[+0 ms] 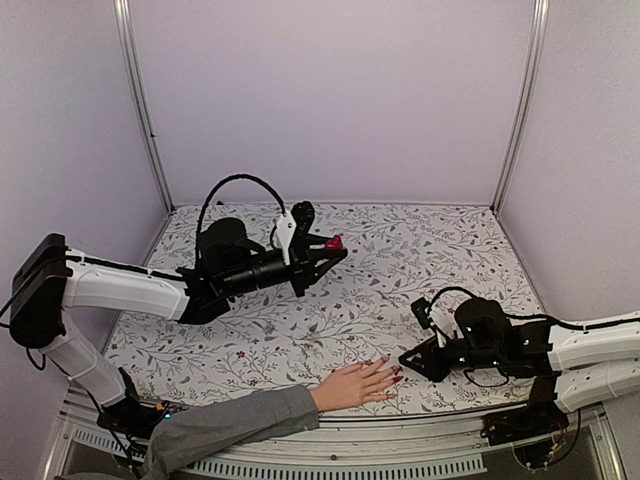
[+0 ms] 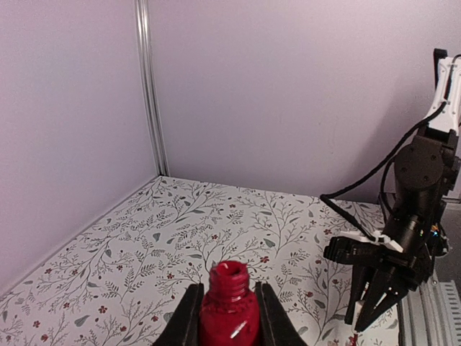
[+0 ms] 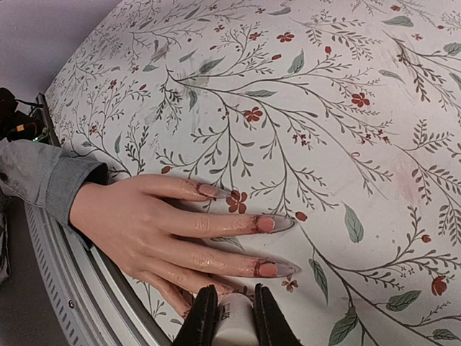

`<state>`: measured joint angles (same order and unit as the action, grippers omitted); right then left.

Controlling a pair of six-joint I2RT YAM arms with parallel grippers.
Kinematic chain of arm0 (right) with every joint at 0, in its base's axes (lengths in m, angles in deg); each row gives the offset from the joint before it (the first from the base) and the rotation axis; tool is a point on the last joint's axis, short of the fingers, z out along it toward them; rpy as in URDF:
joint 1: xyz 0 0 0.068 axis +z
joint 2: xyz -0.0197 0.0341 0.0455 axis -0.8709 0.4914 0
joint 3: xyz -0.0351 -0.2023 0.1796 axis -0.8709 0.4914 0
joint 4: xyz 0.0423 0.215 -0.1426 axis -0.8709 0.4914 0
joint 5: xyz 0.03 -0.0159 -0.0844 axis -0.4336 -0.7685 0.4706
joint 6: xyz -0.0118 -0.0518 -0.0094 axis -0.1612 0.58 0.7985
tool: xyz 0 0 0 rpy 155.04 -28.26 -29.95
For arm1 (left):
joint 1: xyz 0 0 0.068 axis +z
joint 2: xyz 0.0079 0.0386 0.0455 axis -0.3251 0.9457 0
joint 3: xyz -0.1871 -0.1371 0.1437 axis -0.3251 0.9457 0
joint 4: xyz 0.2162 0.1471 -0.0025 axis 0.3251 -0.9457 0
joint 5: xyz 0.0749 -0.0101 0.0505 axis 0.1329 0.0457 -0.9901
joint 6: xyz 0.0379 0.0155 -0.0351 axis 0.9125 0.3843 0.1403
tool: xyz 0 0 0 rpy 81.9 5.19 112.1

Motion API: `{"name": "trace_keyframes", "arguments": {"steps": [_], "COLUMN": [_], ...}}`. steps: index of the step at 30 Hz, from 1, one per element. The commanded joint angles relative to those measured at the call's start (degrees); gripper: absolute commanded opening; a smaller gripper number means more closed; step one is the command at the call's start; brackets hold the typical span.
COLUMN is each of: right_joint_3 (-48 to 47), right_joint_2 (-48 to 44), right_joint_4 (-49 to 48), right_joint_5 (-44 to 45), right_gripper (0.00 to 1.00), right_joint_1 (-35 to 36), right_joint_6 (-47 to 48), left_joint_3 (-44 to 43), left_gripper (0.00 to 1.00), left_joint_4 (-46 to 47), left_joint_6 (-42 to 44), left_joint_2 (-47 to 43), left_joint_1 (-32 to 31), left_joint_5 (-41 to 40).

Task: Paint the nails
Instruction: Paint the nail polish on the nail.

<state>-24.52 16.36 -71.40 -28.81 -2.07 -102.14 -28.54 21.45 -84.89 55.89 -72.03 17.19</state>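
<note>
A pale hand (image 1: 350, 386) in a grey sleeve lies flat at the table's near edge, fingers pointing right. Its nails (image 3: 266, 224) are long and pointed, with smeared red at their bases; three show in the right wrist view. My right gripper (image 3: 234, 292) is shut on a white cap (image 3: 234, 323), just over the lower fingers; whatever hangs below the cap is hidden. My left gripper (image 2: 229, 288) is shut on an open red bottle (image 2: 229, 321), held above the table's middle (image 1: 335, 242). In the top view the right gripper (image 1: 405, 365) sits at the fingertips.
The floral table cover (image 1: 420, 260) is walled in by lilac panels with metal posts (image 1: 140, 110) at the back corners. The right arm (image 2: 414, 209) and its cable show at the right of the left wrist view. A metal rail (image 3: 79, 288) runs along the near edge.
</note>
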Motion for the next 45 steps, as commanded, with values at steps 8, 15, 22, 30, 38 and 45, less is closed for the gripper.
{"name": "trace_keyframes", "arguments": {"steps": [8,15,22,30,38,45], "right_joint_3": [-0.31,-0.51,-0.32,-0.40,-0.40,-0.49], "right_joint_2": [0.33,0.88,0.79,1.37,1.56,1.81], "right_joint_4": [0.59,1.27,1.43,1.27,1.34,1.12], "right_joint_5": [0.31,0.54,0.74,0.44,0.21,0.04], "right_gripper": [0.00,0.00,0.00,0.00,0.00,0.00], "right_joint_1": [0.91,1.08,1.10,1.09,1.28,1.59], "right_joint_6": [-0.22,-0.41,-0.50,-0.34,-0.40,-0.32], "left_joint_3": [-0.22,-0.19,-0.30,-0.20,-0.12,-0.20], "left_gripper": [0.00,0.00,0.00,0.00,0.00,0.00], "left_joint_4": [2.02,2.00,2.19,2.18,2.18,2.20], "left_joint_6": [-0.24,-0.26,-0.24,-0.26,-0.27,-0.26], "left_joint_2": [0.11,0.12,0.43,0.34,0.35,0.42], "left_joint_1": [0.85,0.80,0.79,0.83,0.80,0.81], "left_joint_5": [-0.09,-0.16,-0.05,-0.09,-0.09,-0.09]}}
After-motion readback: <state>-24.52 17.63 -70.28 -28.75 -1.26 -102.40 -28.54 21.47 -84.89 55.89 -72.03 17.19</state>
